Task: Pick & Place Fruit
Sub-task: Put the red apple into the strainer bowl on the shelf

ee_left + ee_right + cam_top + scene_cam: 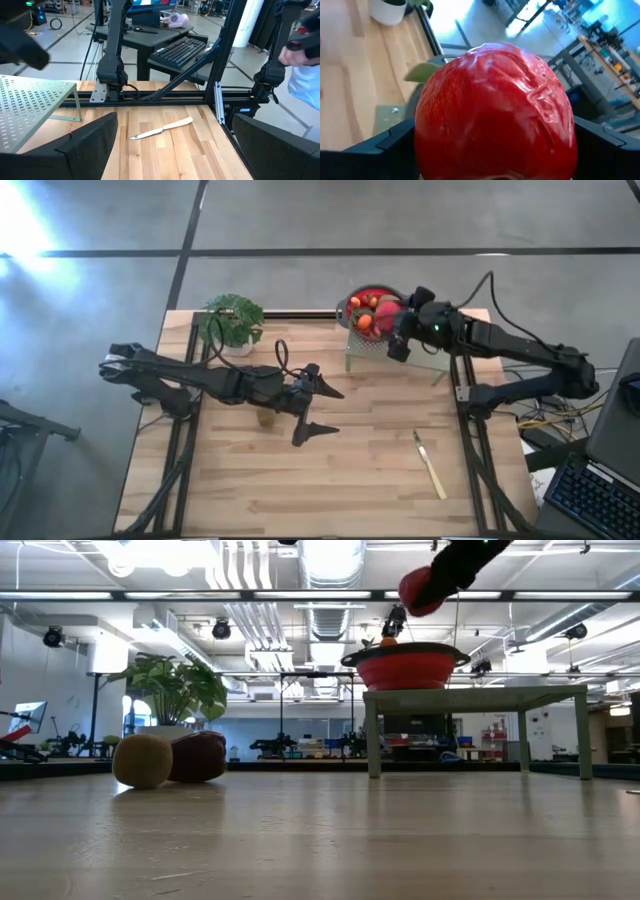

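Right wrist view is filled by the big red fruit, wedged between the right pincer's two dark fingers, which clamp it from both sides. High view places that right pincer right of centre near the back of the tabletop, just above the red bowl of small fruits, which sits on a raised perforated stand. Low view shows two more fruits, a brown one touching a dark red one, resting on the tabletop at left. The left pincer hangs open over the middle, near a knife.
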You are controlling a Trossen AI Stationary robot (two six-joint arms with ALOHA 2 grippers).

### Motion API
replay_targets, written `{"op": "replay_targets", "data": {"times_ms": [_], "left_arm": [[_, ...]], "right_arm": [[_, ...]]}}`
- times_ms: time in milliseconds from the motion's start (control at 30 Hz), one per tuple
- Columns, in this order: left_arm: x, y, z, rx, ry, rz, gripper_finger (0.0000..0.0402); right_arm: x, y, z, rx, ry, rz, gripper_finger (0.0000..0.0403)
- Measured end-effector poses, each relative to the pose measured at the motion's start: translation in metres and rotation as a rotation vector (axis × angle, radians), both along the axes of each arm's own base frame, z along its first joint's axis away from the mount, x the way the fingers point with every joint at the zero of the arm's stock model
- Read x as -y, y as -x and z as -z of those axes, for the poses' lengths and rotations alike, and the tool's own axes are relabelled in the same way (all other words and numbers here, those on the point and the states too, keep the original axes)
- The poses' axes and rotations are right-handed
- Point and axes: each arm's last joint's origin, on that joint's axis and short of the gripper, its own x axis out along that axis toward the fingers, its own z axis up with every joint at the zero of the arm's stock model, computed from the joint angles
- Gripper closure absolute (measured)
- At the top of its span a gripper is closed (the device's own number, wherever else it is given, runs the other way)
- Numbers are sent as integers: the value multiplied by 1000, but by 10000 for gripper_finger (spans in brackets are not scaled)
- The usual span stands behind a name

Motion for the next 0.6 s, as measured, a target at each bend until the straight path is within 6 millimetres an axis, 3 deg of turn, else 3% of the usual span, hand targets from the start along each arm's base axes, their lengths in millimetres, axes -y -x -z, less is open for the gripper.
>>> {"op": "replay_targets", "data": {"times_ms": [300, 600], "left_arm": [[0, 0, 0, 0, 0, -2, 3], [0, 0, 0, 0, 0, -2, 3]], "right_arm": [[57, -10, -2, 37, -130, 34, 39], [107, -25, -3, -76, -281, 127, 39]]}}
